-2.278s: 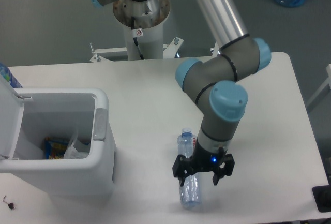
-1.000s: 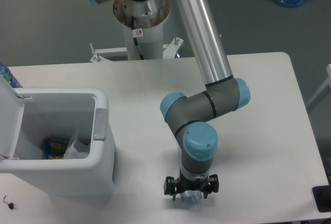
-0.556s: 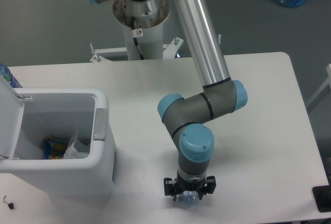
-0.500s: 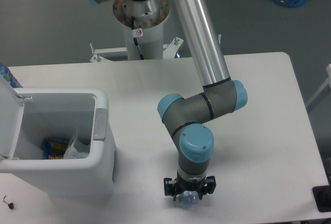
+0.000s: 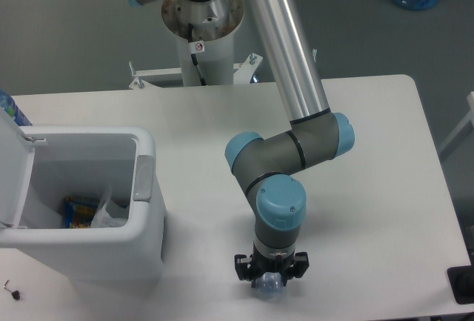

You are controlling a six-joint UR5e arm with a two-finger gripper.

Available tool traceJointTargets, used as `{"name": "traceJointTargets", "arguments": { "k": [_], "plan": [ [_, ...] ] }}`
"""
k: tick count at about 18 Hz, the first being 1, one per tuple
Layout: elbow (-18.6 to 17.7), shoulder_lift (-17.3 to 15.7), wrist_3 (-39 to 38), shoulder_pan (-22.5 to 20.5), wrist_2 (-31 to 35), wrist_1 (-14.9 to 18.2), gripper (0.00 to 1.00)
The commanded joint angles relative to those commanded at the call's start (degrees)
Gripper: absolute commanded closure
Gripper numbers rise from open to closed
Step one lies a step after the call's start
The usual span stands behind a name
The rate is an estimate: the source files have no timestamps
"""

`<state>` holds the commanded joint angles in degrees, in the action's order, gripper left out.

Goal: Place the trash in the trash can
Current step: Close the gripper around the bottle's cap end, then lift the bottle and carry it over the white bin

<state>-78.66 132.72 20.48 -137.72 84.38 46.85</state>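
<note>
No legible text, brand or number can be made out anywhere. A small round red-ringed sign is seen on the white robot pedestal, but its symbol is too small to be read. Colourful print on a packet inside the trash can is blurred.

A robotics lab: an industrial arm on a pedestal behind a bare white table, grey floor around.

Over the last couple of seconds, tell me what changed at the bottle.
The arm swung in over the water bottle, which was already partly covered before; now the wrist covers all but a bit of it between the pincer fingers. Whether it is gripped is unclear. The trash can stayed open, unmoved.
</note>
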Motion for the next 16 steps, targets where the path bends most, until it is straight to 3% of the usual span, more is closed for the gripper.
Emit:
{"name": "traceJointTargets", "arguments": {
  "k": [9,16],
  "plan": [
    [-0.1,-0.6,0.2,0.1,0.1,0.2,0.44],
    [-0.3,-5.1,0.4,-0.3,-0.4,0.0,0.46]
  ]
}}
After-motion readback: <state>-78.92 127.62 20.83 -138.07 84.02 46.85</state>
